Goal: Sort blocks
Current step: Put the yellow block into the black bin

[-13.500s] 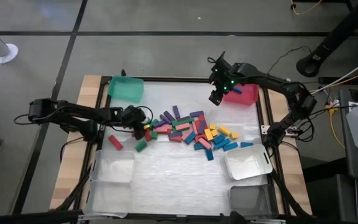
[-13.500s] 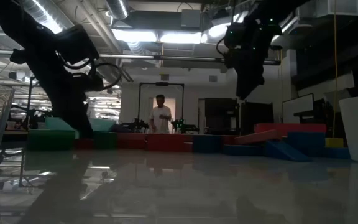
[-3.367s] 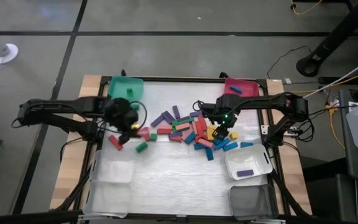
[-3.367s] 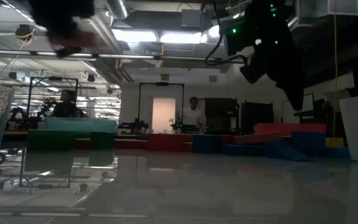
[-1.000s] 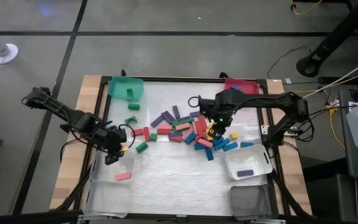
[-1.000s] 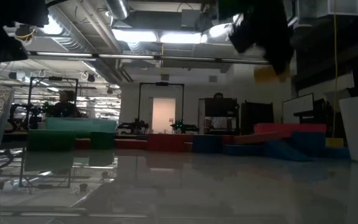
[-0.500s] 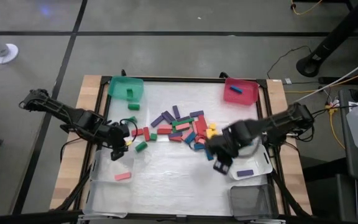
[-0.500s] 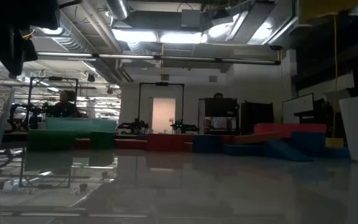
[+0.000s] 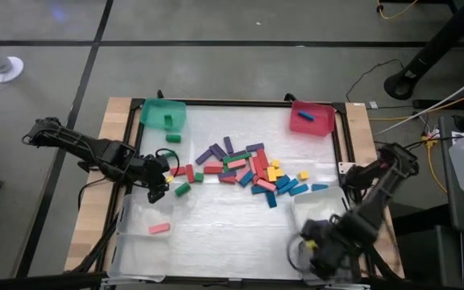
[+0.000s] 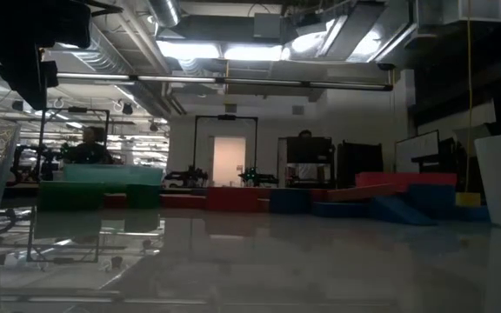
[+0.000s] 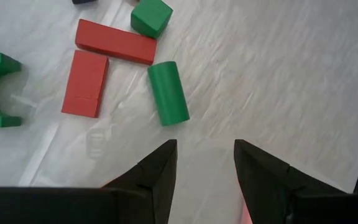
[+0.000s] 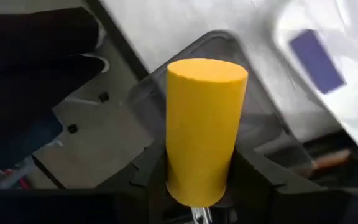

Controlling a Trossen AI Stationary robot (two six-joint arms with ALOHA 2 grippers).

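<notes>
Carrying a yellow cylinder [image 12: 206,127], the right gripper [image 9: 326,251] sits at the lower right of the high view, over the grey bin [image 9: 329,262]; its fingers pinch the cylinder near its base, upright. Step in hand, as I judge it: drop yellow into that bin. To do it well, centre the cylinder over the bin's opening, clear of the rim, lower it, then release, so it cannot bounce into the clear bin [image 9: 322,211] beside it, which holds a purple block [image 12: 316,52].

Left gripper [image 9: 157,191] at mid-left, fingers spread, nothing between them, above bare table near a green cylinder [image 11: 168,92] and two red bars [image 11: 115,42]. Main pile of blocks [image 9: 248,171] lies at table centre, unsorted. One pink block [image 9: 159,229] is in the clear bin at lower left.
</notes>
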